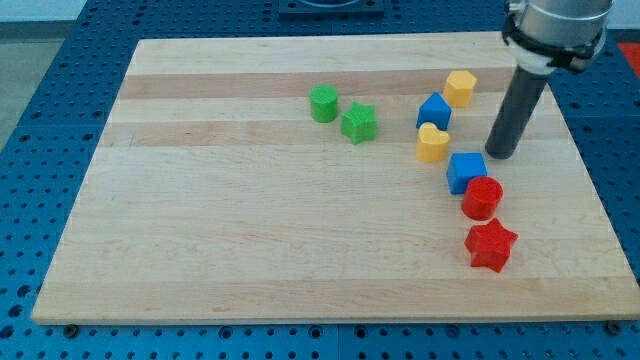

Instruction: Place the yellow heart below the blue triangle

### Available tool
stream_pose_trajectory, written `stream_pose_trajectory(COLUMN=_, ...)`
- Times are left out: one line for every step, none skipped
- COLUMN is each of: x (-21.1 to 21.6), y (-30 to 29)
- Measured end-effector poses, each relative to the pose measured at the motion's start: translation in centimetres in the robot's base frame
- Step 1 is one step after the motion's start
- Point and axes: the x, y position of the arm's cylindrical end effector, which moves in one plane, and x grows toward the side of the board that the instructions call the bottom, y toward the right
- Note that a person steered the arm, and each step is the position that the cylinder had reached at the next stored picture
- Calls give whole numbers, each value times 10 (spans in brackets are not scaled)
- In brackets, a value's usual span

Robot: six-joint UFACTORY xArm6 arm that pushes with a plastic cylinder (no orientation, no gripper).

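The yellow heart (pixel 432 144) lies on the wooden board (pixel 250 220), directly below the blue triangle (pixel 434 110) and touching it. My tip (pixel 499 154) rests on the board to the right of the yellow heart, apart from it, and just above and right of the blue cube (pixel 466 171). The rod rises from the tip toward the view's top right.
A yellow hexagon (pixel 460 88) sits above and right of the blue triangle. A red cylinder (pixel 482 198) touches the blue cube's lower right; a red star (pixel 490 245) lies below it. A green cylinder (pixel 323 103) and a green star (pixel 359 123) sit near the top centre.
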Motion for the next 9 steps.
stream_pose_trajectory(x=5, y=-15)
stream_pose_trajectory(x=5, y=-31)
stream_pose_trajectory(x=5, y=-49)
stream_pose_trajectory(x=8, y=-60)
stream_pose_trajectory(x=17, y=-74)
stream_pose_trajectory(x=26, y=-93)
stream_pose_trajectory(x=24, y=-93)
stream_pose_trajectory(x=5, y=-87)
stream_pose_trajectory(x=-11, y=-79)
